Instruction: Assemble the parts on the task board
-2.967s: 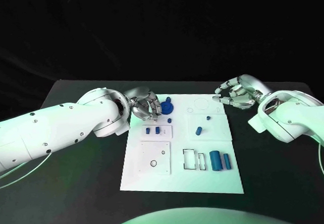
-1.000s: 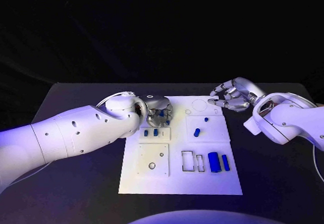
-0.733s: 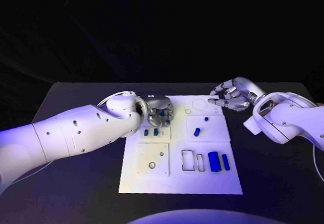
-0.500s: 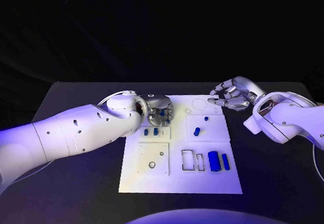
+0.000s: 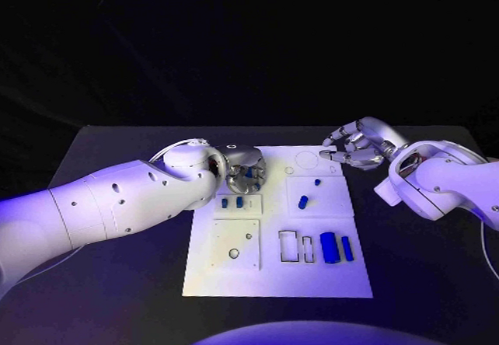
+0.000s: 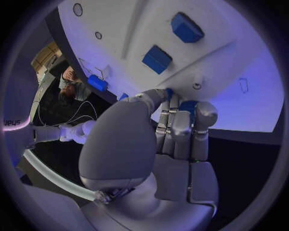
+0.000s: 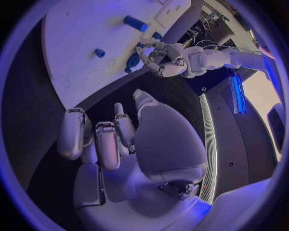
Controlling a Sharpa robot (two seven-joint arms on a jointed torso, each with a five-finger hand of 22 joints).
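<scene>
The white task board (image 5: 280, 276) lies in the middle of the black table. My left hand (image 5: 245, 171) hovers low over its far left corner, fingers closing on a small blue peg beside a blue round part (image 6: 187, 106), also seen from the right wrist as the blue round part (image 7: 132, 61). Just nearer than that hand, two small blue blocks (image 5: 231, 202) sit on the board. A short blue piece (image 5: 303, 202) and a tiny blue peg (image 5: 316, 182) stand in the middle panel. Two blue cylinders (image 5: 335, 248) lie near the right edge. My right hand (image 5: 356, 147) hangs off the far right corner, fingers loosely bent, holding nothing.
A white square plate with holes (image 5: 235, 244) occupies the board's near left. Narrow empty slots (image 5: 289, 247) lie beside the cylinders. Round outlines (image 5: 306, 161) mark the far end of the board. Bare black table (image 5: 131, 264) surrounds the board on both sides.
</scene>
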